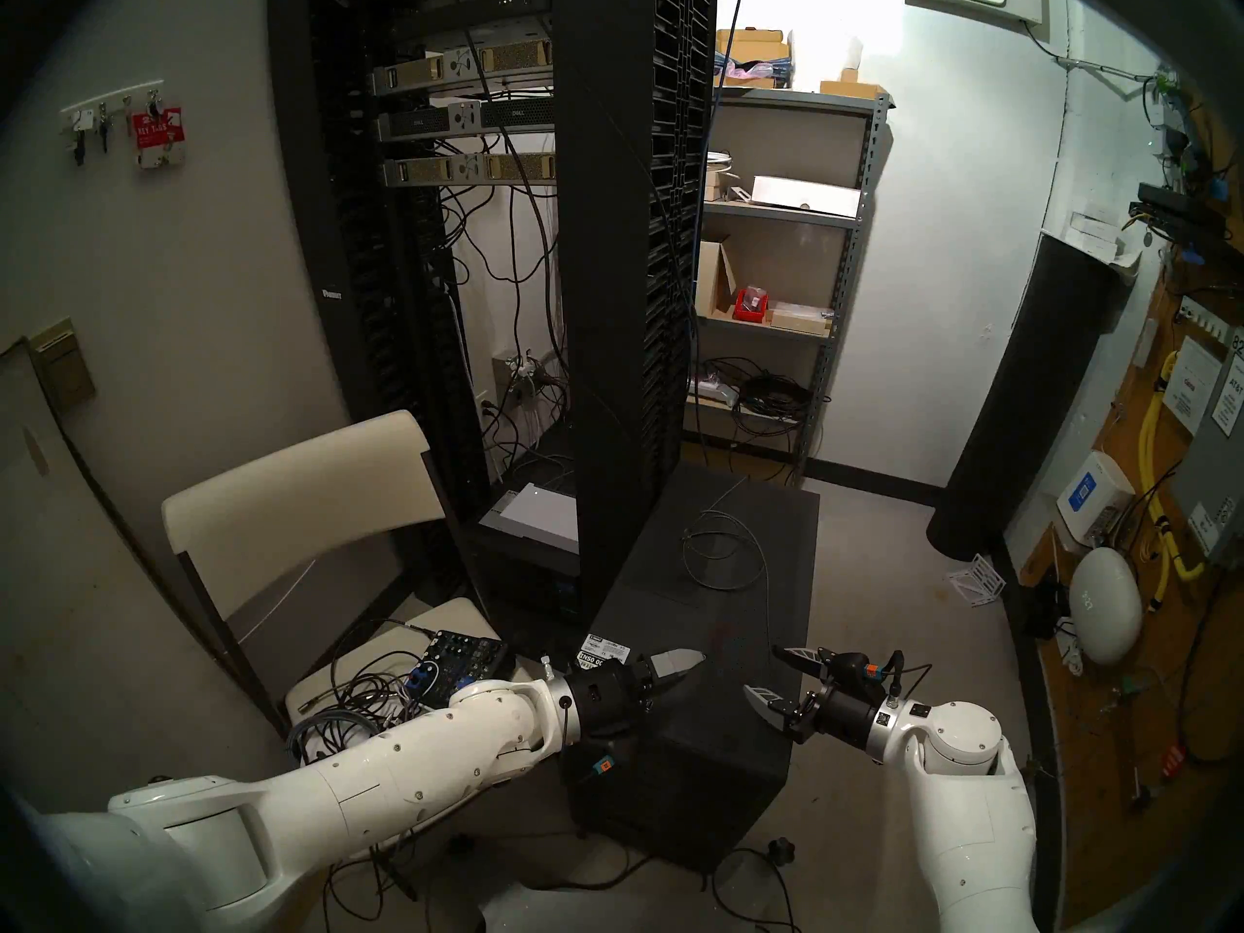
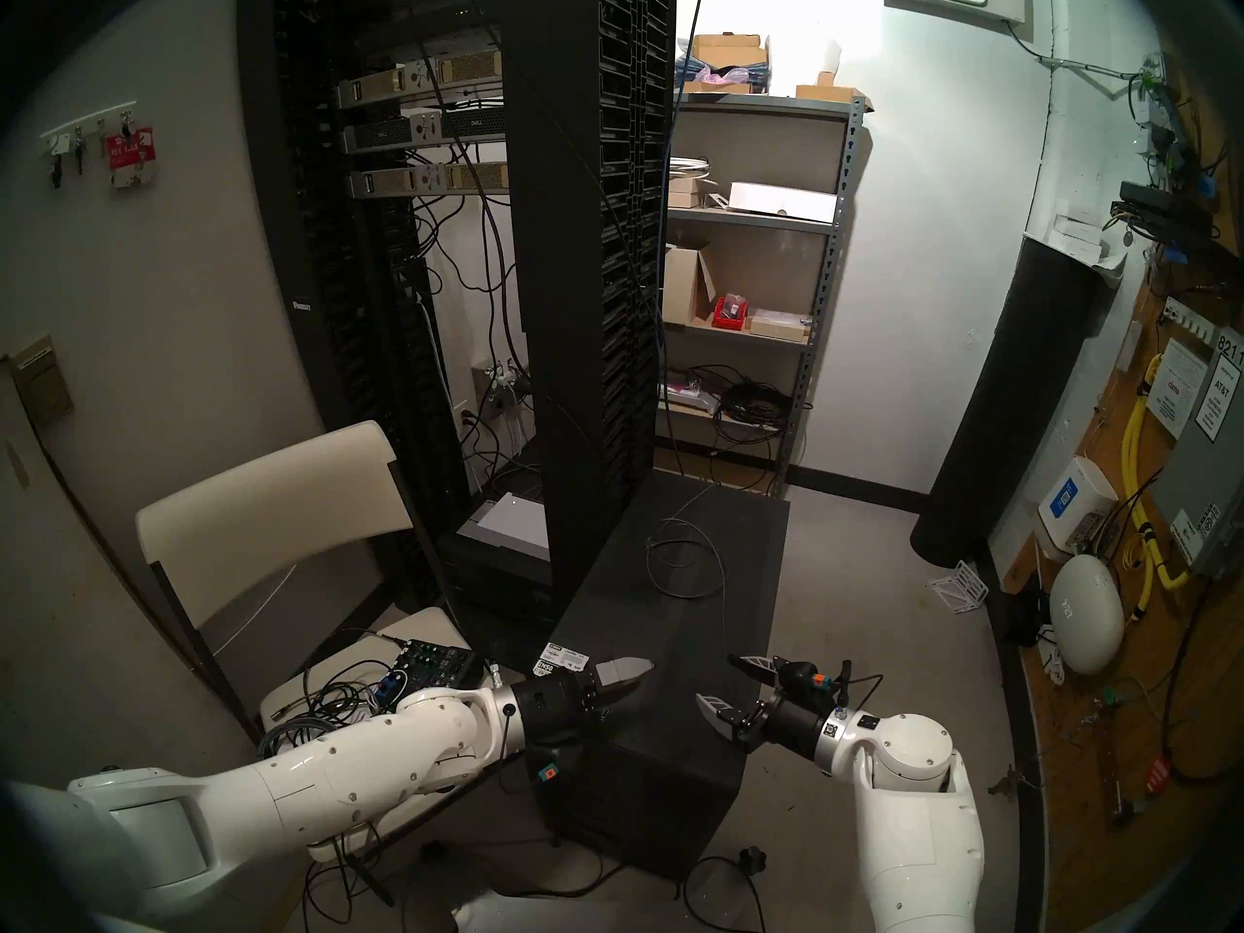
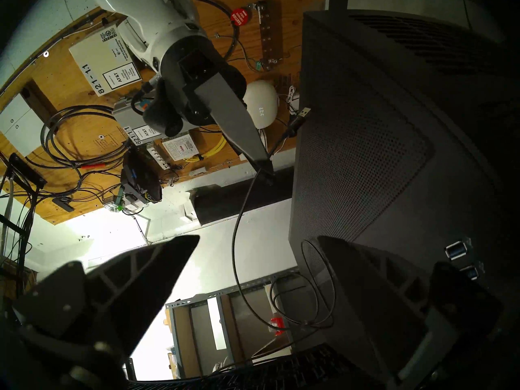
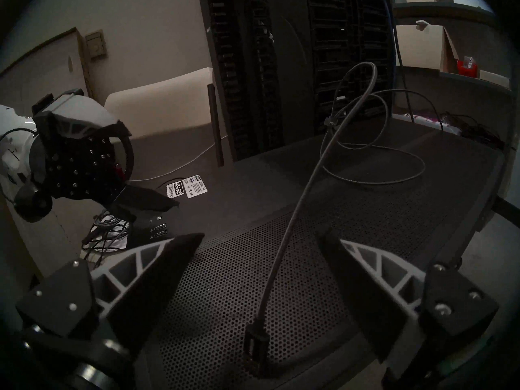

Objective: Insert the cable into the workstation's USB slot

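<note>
Both grippers stand with jaws spread and hold nothing. Between the fingers of the right gripper (image 4: 260, 271), just below them, the small black rectangular USB plug (image 4: 254, 343) rests on the perforated top of the large matte black tower workstation (image 4: 281, 268). Beyond the fingertips, the thin grey cable (image 4: 305, 195) rises in an arch, then lies looped on the far part of the top. Left of the gripper, beneath the left gripper (image 1: 680, 676), two USB slots (image 4: 159, 230) show. Grasping, carrying and insertion all remain, by this judgement.
</note>
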Robot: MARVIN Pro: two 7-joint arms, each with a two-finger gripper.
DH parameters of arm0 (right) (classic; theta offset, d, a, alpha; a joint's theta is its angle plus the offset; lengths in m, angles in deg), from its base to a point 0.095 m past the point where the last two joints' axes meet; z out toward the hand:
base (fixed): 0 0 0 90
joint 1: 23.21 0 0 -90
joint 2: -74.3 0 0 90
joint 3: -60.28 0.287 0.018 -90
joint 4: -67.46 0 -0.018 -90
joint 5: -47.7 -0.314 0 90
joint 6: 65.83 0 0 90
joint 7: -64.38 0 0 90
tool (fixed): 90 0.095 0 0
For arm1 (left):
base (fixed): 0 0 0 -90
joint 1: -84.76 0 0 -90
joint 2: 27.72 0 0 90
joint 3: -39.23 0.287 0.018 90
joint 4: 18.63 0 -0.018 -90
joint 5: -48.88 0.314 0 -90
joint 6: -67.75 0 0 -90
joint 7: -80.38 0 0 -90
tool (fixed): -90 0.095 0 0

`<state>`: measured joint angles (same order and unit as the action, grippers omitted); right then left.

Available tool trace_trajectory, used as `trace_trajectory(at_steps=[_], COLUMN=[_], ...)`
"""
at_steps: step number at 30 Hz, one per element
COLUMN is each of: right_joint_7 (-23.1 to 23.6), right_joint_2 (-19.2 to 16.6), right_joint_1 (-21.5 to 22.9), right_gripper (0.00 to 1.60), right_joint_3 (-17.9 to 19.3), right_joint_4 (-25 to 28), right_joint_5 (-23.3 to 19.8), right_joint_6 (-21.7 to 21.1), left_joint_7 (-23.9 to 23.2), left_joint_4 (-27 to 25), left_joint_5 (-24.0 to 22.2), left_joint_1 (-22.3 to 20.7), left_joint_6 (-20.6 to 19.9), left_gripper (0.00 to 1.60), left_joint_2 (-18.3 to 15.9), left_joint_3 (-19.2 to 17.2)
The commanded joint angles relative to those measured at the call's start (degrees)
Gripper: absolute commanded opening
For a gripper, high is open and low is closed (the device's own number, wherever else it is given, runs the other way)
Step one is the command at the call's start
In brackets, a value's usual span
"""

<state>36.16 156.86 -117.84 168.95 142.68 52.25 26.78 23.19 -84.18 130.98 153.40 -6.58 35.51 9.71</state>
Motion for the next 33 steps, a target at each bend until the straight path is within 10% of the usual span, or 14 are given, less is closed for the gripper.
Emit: trace_trajectory(at_steps=[1,10,33], right_joint_7=[0.21,1.74,8.09], right_joint_2=[-0.48,-0.87,-1.71], right_joint_1=[2.20,2.09,0.85], right_gripper=[0.74,0.00,0.00], right_joint_3=[-0.35,-2.08,-7.84], right_joint_4=[0.33,0.92,7.58], right_joint_5=[-0.10,0.57,1.97], right_joint_6=[0.09,-0.99,-6.68], left_joint_7=[0.47,-0.17,-3.76], left_joint_4=[-1.55,-1.91,-1.35], left_joint_5=[-0.40,0.24,4.85], left_joint_1=[-0.69,-1.69,-5.02], left_joint_6=[0.19,0.42,0.92], left_gripper=[1.60,1.60,1.60], left_joint_2=[0.34,0.96,2.73], left_joint_3=[-0.51,-0.09,0.52])
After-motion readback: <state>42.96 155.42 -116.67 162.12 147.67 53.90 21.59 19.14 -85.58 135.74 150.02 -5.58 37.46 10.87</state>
